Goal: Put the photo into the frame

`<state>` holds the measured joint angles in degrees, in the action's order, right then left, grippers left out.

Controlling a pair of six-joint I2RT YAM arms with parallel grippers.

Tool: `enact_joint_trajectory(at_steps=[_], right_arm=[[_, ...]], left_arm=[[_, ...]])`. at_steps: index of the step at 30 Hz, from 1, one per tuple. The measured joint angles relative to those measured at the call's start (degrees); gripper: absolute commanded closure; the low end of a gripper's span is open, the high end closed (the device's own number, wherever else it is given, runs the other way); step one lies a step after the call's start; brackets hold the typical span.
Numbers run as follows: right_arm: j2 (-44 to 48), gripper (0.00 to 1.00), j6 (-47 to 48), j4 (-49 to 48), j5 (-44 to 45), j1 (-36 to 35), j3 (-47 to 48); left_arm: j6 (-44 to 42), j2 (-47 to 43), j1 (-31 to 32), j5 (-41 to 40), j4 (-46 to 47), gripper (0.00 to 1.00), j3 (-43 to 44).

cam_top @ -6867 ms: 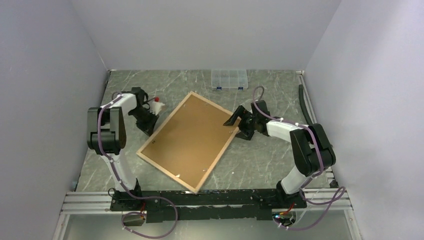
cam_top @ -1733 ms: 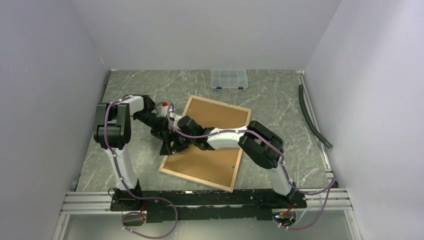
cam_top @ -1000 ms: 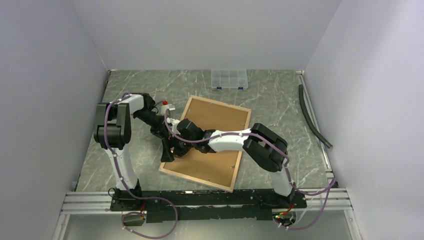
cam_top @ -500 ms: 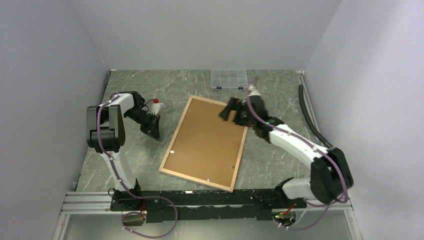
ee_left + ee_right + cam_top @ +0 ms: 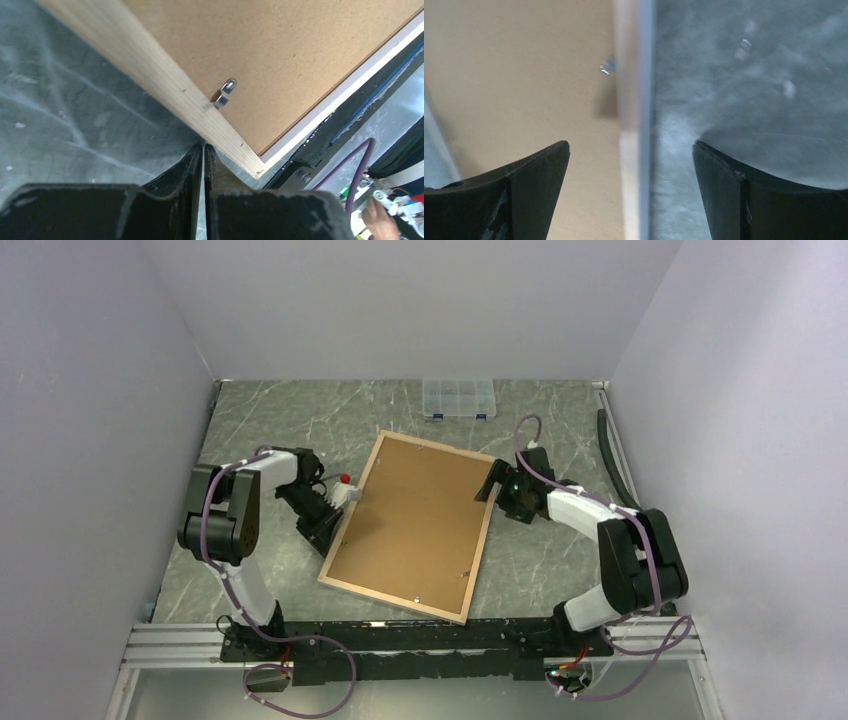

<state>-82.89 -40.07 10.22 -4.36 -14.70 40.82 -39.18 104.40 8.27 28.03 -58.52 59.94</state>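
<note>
The frame (image 5: pixel 412 525) lies back up on the table, its light wood border (image 5: pixel 150 65) around a plain brown backing board (image 5: pixel 310 45) held by small metal clips (image 5: pixel 224 94). The photo is hidden. My left gripper (image 5: pixel 326 526) sits low at the frame's left edge. It is shut on nothing, and its fingertips (image 5: pixel 198 150) touch the outer side of the wood border. My right gripper (image 5: pixel 497 486) hovers over the frame's right edge, open. In the right wrist view the gripper (image 5: pixel 629 148) straddles the border (image 5: pixel 630 75), one finger above the board and one above the table.
A small clear compartment box (image 5: pixel 458 398) stands at the back of the table. A black hose (image 5: pixel 606 432) lies along the right wall. The metal rail (image 5: pixel 420 638) with the arm bases runs along the near edge.
My left gripper has moved toward the near rail, onto the frame's left edge. The right gripper has moved a little to the right. The frame has shifted and turned.
</note>
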Motion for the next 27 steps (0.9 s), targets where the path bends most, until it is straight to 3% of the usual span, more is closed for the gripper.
enact_joint_trajectory(at_steps=[5,13,19,24,27], right_arm=[[-7.6,0.0,0.0,-3.6,-6.0,-1.1,5.7],[-20.7,0.0,2.6,-2.0,-4.1,-6.7,21.0],[-23.5,0.0,4.0,0.4,-3.2,-8.1,26.8],[-22.1,0.0,4.4,3.8,-2.1,-7.1,28.6],[-19.1,0.0,4.5,5.4,-1.0,-7.1,28.6]], left_arm=[[-0.3,-0.9,3.9,-1.4,0.5,0.87,-0.8],[0.0,-0.2,12.2,-3.7,-2.1,0.87,-0.8],[1.9,2.5,16.4,-1.7,-5.0,0.86,0.2],[1.8,3.1,15.1,2.5,-5.9,0.83,4.2],[0.2,2.7,9.0,4.9,-7.2,0.82,8.3]])
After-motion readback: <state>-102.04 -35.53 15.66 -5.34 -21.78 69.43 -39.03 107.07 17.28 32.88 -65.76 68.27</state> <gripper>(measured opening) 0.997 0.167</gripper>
